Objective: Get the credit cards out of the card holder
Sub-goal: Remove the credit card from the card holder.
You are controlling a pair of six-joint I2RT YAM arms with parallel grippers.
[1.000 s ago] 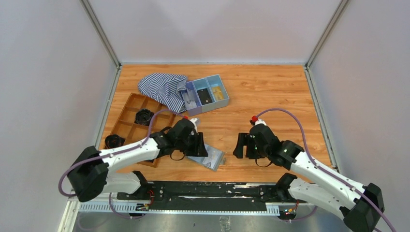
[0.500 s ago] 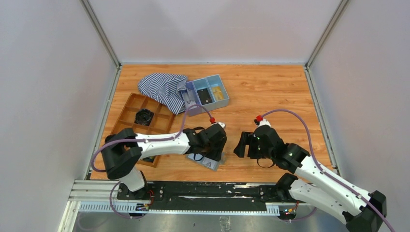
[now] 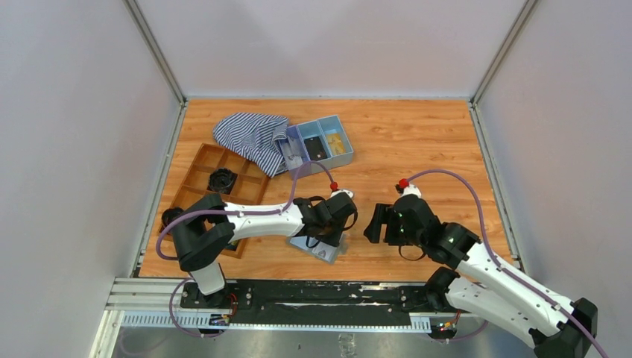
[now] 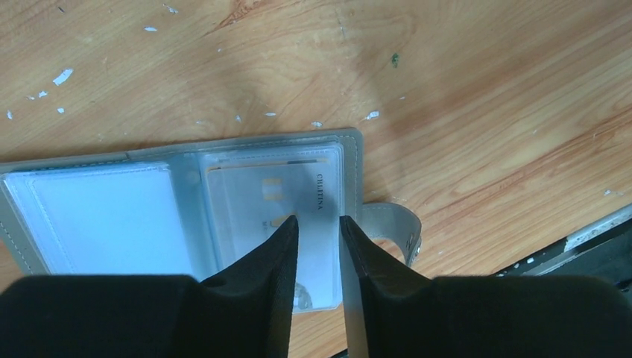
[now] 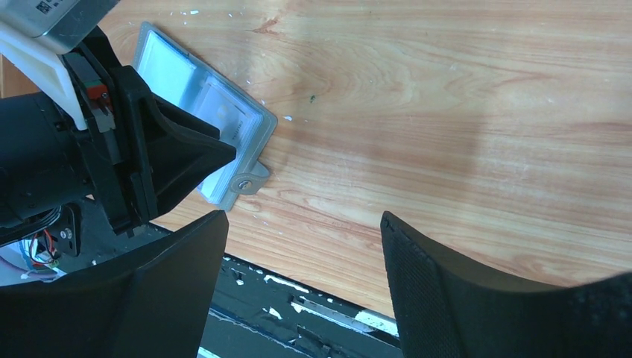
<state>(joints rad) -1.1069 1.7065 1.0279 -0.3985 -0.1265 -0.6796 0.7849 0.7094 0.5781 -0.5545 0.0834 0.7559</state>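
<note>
Status: card holder (image 4: 97,216) is unsnapped and lying open flat on the desk (image 4: 462,89) near the front edge, between the two arms, with its strap tab flopped out to the side. No cards out as far as I can see, and none loose on the desk. One of the credit cards (image 4: 246,201) sits fully seated in the pocket by the tab. The other pocket just reads pale, so I can't tell what's in it. Left tool (image 4: 319,222) is down over that card's outer edge with its fingers pinched to a thin slit; can't tell if it has bitten the card. Right tool (image 5: 304,224) is spread wide, empty, parked beside the holder. Left to do: every pull.
</note>
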